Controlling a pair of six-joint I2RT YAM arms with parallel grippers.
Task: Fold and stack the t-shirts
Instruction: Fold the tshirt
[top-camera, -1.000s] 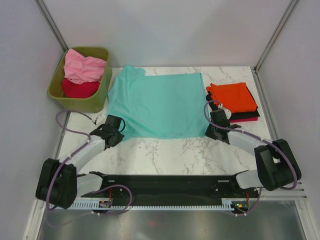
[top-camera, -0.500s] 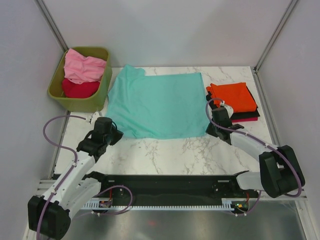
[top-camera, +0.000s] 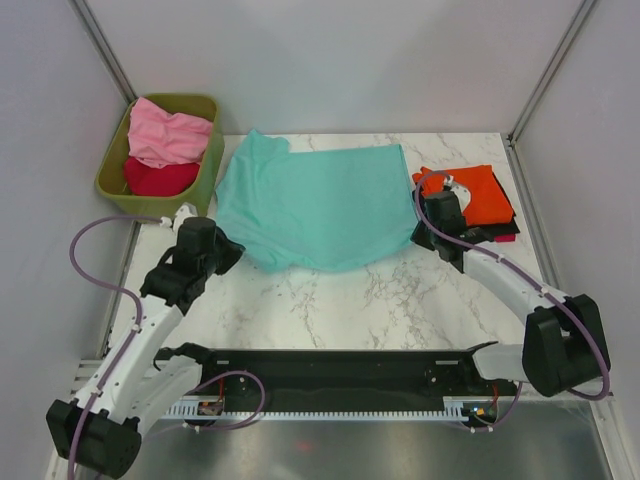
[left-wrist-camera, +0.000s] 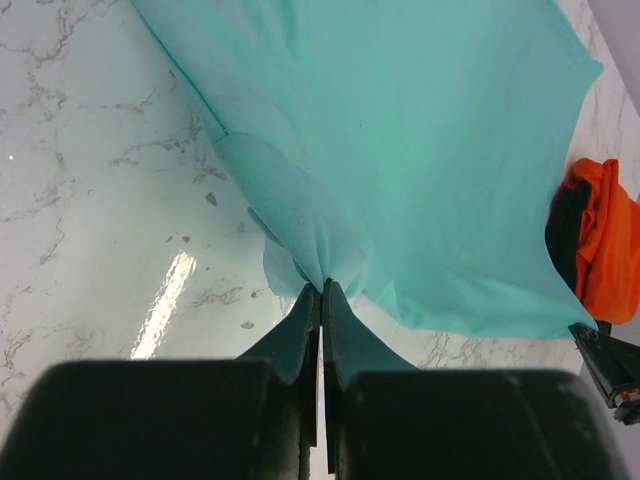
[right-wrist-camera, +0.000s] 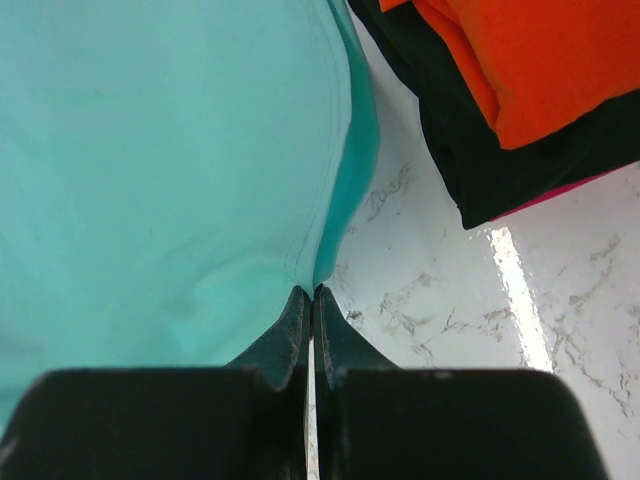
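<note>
Teal t-shirt (top-camera: 315, 205): lay spread mid-table, near hem raised.
Left gripper (left-wrist-camera: 321, 290): clamped on its near-left corner.
Right gripper (right-wrist-camera: 312, 292): clamped on its near-right corner, beside the folded stack (top-camera: 485, 198).
Risk: thin pinches might slip; uneven pulls would skew the fold.

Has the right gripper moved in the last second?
Yes. The right gripper, shut on the teal shirt, has gone up off the table, still nearer than the orange shirt.
</note>
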